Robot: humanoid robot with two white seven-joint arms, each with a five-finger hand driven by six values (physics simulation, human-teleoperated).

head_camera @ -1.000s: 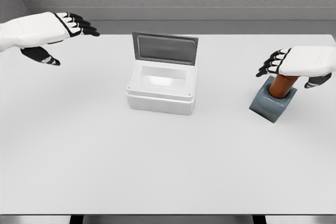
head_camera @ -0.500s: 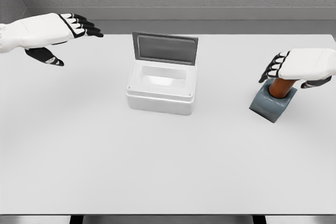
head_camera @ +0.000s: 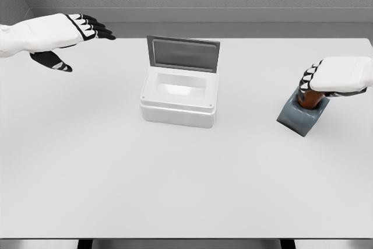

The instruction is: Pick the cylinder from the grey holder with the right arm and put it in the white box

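The brown cylinder (head_camera: pixel 310 98) stands in the grey holder (head_camera: pixel 301 116) on the right side of the table (head_camera: pixel 186 173); it has not been lifted out; the right hand (head_camera: pixel 338 76) sits on top of it, and its fingers (head_camera: pixel 309 78) curl down around the top of the cylinder, so the grab looks to be closing, though I cannot tell how tight it is; the white box (head_camera: pixel 179 98) waits in the middle with its lid up, and nothing can be seen inside; the left hand (head_camera: pixel 55 32) hangs far off at the upper left, fingers apart, holding nothing; lifting, carrying and dropping in the box are all left to do.
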